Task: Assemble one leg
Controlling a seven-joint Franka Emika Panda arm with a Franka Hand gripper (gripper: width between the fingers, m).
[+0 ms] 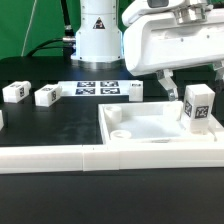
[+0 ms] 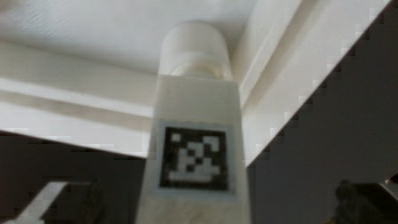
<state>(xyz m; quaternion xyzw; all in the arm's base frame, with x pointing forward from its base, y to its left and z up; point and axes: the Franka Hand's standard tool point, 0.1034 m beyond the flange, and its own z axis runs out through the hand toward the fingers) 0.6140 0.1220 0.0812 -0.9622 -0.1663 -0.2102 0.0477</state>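
On the exterior view's right, one leg (image 1: 197, 107) is standing upright at the corner of the big white panel (image 1: 150, 133), tag facing the camera. The gripper (image 1: 178, 88) hangs right above and just behind it, fingers spread wide with the leg untouched between them, so it isn't holding anything right now. In the wrist view the leg (image 2: 196, 130) runs straight down the middle of the frame, and you can just make out the dark fingertips (image 2: 50, 203) off to either side, well clear of it.

My read: the leg is already seated in its corner hole, and this is the screw-in stage between grabs. Can't tell from here how far in it's threaded or whether it's fully tight.

The next move probably calls for dropping straight down around the leg, pinching it square, and twisting without knocking it crooked. Spare legs (image 1: 46, 95) lie on the black table (image 1: 50, 125) over on the exterior view's left, near the marker board (image 1: 97, 89), well apart from the action.
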